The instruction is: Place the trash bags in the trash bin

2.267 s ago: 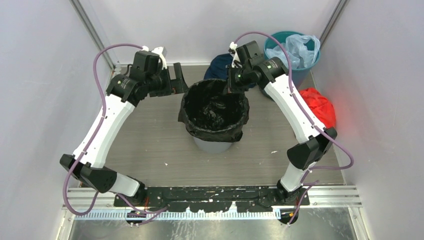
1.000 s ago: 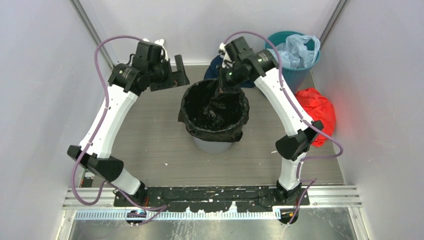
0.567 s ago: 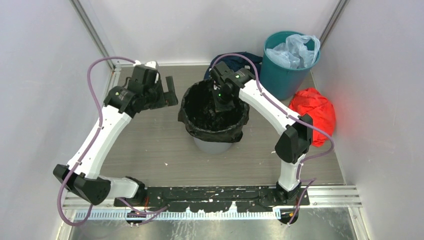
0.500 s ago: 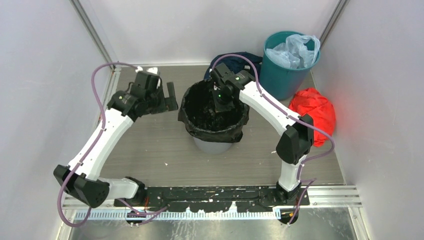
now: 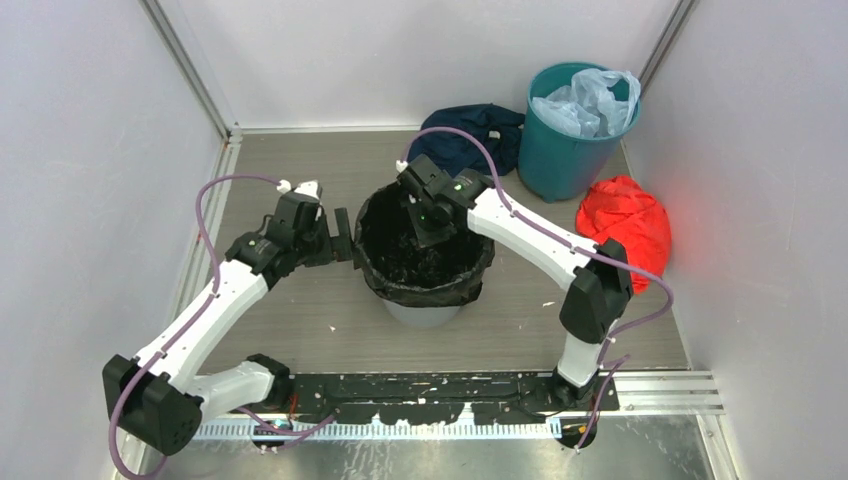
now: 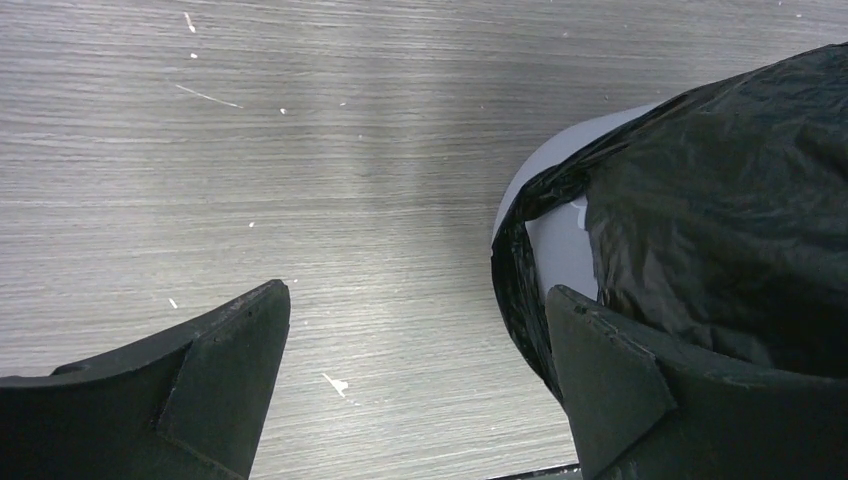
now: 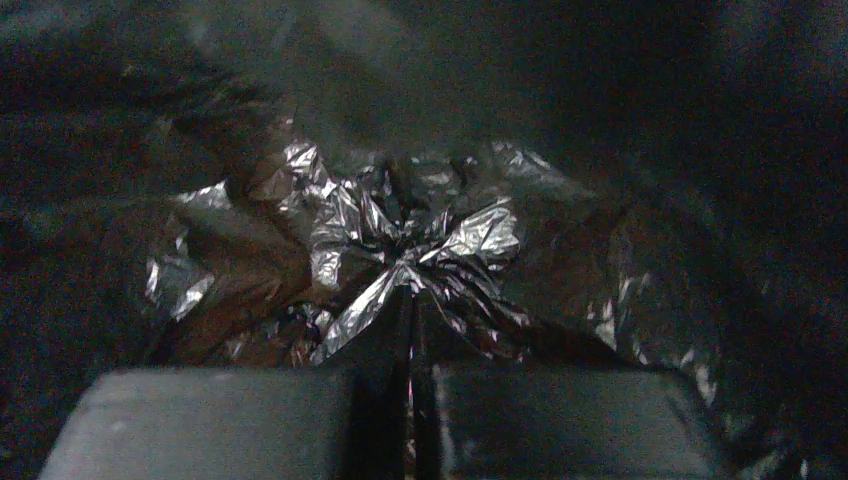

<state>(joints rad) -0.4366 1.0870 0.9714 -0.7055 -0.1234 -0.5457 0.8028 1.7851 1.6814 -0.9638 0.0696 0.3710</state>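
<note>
Trash bag (image 5: 412, 272) sits inside the grey trash bin (image 5: 425, 314), which stands mid-tabletop (image 5: 300, 300). The bag's mouth is turned out over the rim and its skirt hangs down the outside wall.

My right tool (image 5: 430, 224) is down in the opening, clenched, with its tips buried in the crumpled film (image 7: 470, 235) near the bottom. That wrist view is dark, so I can't say whether a fold is caught between the tips or only pressed under them.

My left tool (image 6: 415, 293) is released, jaws wide, just beside the bin's left rim. One finger is over bare tabletop and the other is against the draped plastic (image 6: 720, 200), where a patch of grey wall (image 6: 556, 250) shows through.

I read this step as seating the bag's middle. To do it well I'd press straight down on the centre, slowly, because a sideways drag would probably pull the skirt off the far rim. I'd also bring the left tool in to pinch the film against the wall, which anchors the cuff and steadies what looks like a light bin.
</note>
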